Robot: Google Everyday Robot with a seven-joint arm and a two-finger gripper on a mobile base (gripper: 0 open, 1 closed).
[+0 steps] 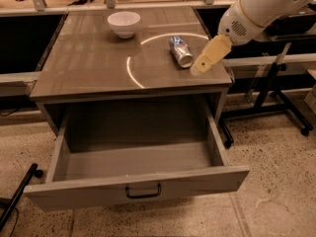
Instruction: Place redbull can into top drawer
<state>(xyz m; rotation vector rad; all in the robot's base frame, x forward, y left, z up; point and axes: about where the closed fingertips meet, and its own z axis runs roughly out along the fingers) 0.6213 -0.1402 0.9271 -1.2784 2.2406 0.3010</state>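
The redbull can (180, 51) lies on its side on the cabinet top (89, 63), right of centre, silver end toward me. My gripper (200, 66) hangs over the top's right part, just right of the can and apart from it, holding nothing that I can see. The top drawer (136, 186) is pulled wide open below the cabinet top, with nothing inside. Its dark handle (143, 191) sits at the centre of the front panel.
A white bowl (124, 23) stands at the back of the cabinet top. A bright curved light reflection (131, 70) crosses the top. A dark wheeled stand (276, 90) is on the floor to the right. A dark bar (17, 196) lies at lower left.
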